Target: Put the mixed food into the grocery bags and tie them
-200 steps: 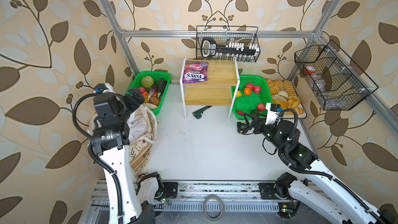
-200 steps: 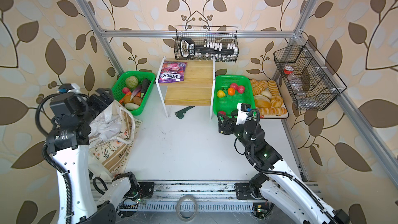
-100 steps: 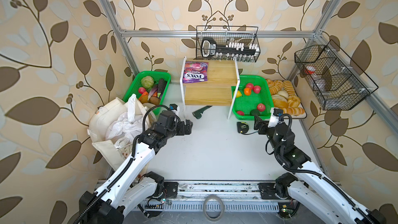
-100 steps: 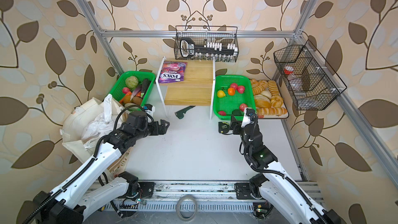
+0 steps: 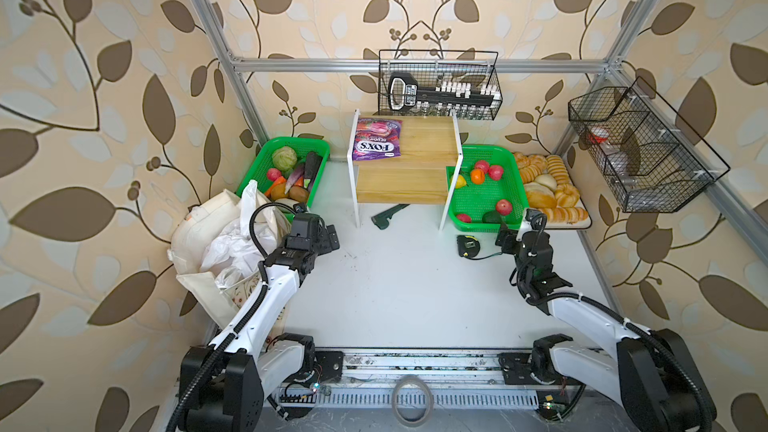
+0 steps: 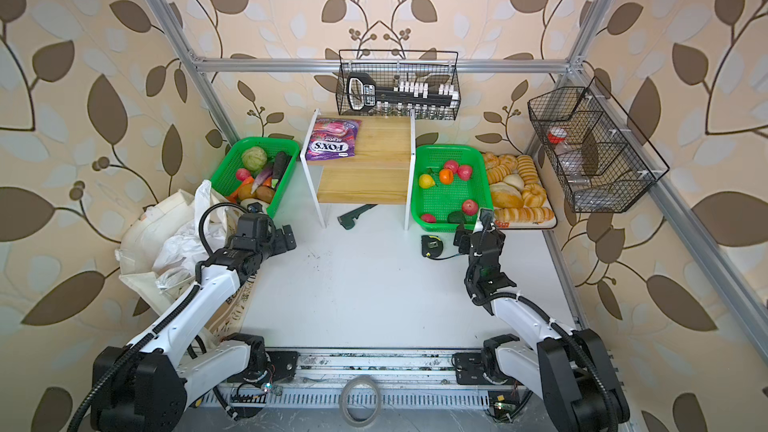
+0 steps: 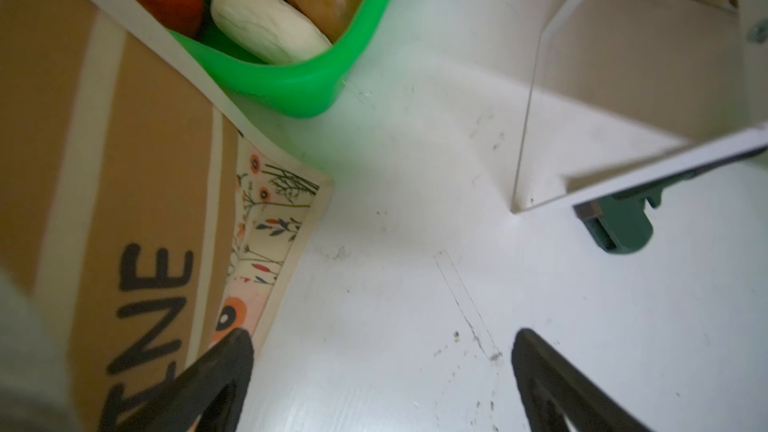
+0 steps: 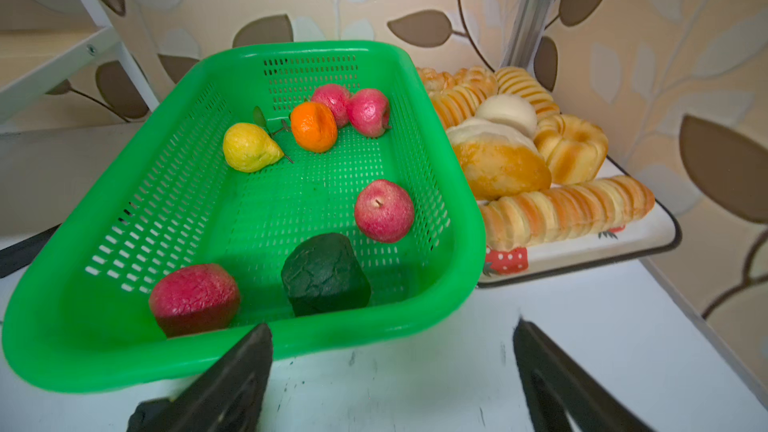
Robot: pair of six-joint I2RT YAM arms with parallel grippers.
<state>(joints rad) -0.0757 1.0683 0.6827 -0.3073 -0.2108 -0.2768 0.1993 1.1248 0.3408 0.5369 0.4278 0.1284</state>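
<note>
The grocery bags stand at the table's left edge: a cream canvas tote point(image 5: 195, 238) point(image 6: 137, 238) with a crinkly white plastic bag point(image 5: 232, 247) stuffed in its mouth. My left gripper point(image 5: 331, 236) point(image 6: 289, 238) is open over bare table beside the tote's printed side point(image 7: 137, 201), its jaws point(image 7: 382, 338) empty. A purple Fox's packet point(image 5: 376, 139) lies on the wooden shelf. A yellow pear point(image 8: 249, 147) and an orange point(image 8: 313, 126) sit in the right green basket point(image 8: 374, 322). My right gripper point(image 5: 508, 238) point(image 8: 392, 330) is open and empty just before that basket's near rim.
A green basket of vegetables point(image 5: 316, 147) stands behind the tote. A bread tray point(image 5: 582, 222) is at the far right. A tape measure point(image 5: 468, 246) lies left of my right gripper. A green tool point(image 5: 386, 218) lies under the shelf point(image 5: 407, 184). Wire baskets point(image 5: 440, 85) hang on the walls.
My left arm has swung down from above the bags to the table beside the tote. My right gripper has moved right, away from the tape measure, and opened wider.
</note>
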